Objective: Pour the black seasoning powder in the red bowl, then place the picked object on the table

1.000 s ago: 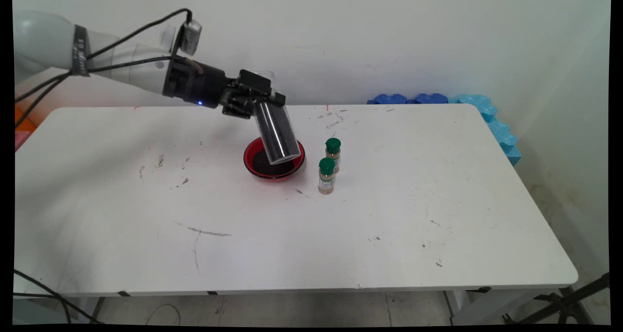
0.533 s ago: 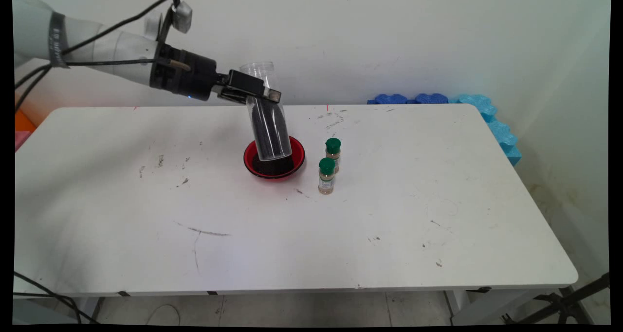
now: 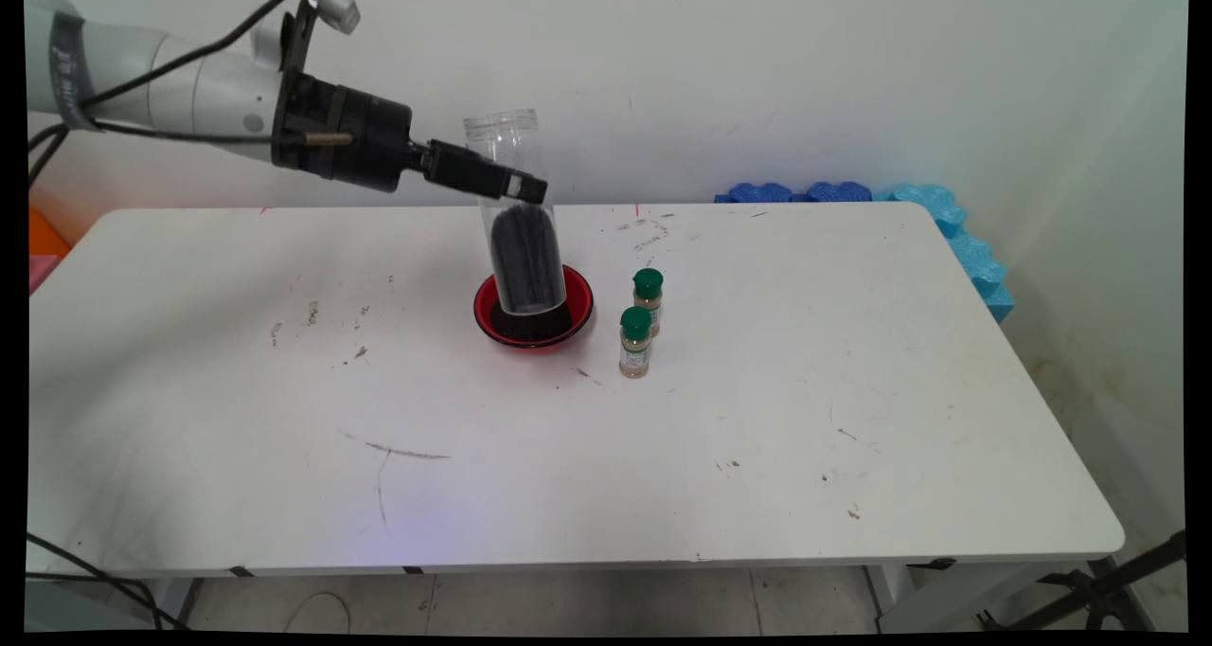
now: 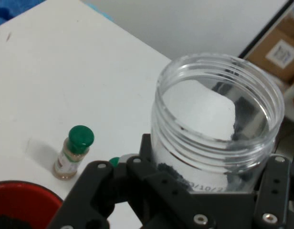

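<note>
My gripper [image 3: 507,187] is shut on a tall clear plastic jar [image 3: 516,220] partly filled with dark grains. The jar hangs nearly upright, mouth up, just above a red bowl [image 3: 533,311] that holds dark grains. In the hand view the jar's open mouth [image 4: 218,114] fills the centre between my fingers, and the red bowl's rim [image 4: 23,200] shows at the bottom left. Two small spice bottles with green caps stand right of the bowl, one nearer [image 3: 635,342] and one farther [image 3: 648,297]; one spice bottle [image 4: 73,152] shows in the hand view.
Blue foam pieces [image 3: 881,196] lie along the table's far right edge and corner. The white table [image 3: 757,419] carries scuffs and scattered specks. Black cables hang from the arm at the left.
The jar has swung from tilted over the bowl to nearly upright with its mouth up. The arm has risen and drawn back to the left.
</note>
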